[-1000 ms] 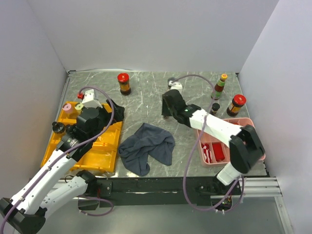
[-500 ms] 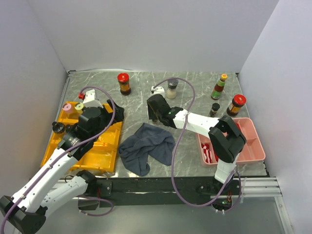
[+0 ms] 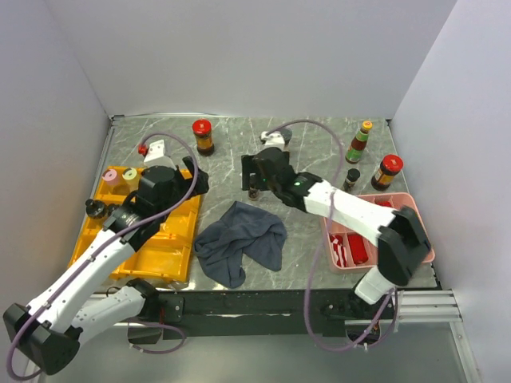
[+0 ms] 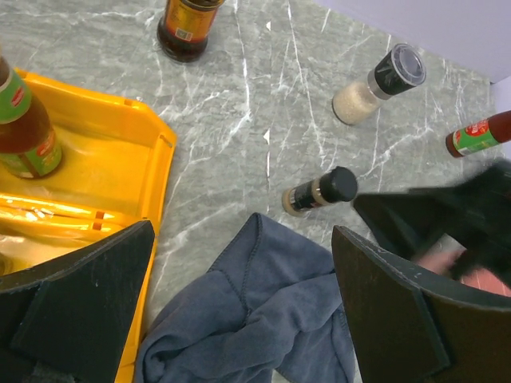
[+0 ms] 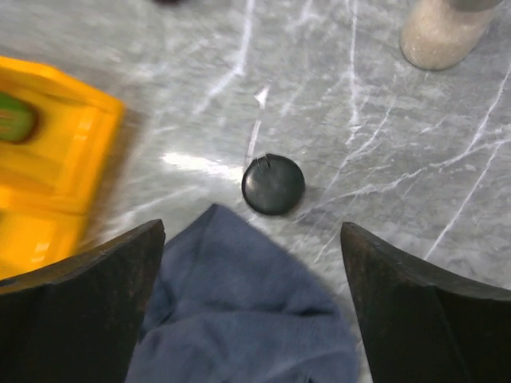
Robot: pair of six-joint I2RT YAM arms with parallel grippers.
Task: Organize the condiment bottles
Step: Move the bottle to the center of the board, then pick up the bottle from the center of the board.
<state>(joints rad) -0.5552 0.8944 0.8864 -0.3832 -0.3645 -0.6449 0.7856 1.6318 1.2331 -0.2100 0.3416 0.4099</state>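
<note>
Black-capped spice jar [image 5: 273, 184] stands upright beneath the wide-spread right end effector [image 5: 251, 235].

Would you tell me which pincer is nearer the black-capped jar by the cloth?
Right: the right pincer hangs directly above the jar; the left pincer sits leftward, by the yellow tray.

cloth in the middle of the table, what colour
Dark blue-grey cloth, clearest in the left wrist view.
</note>
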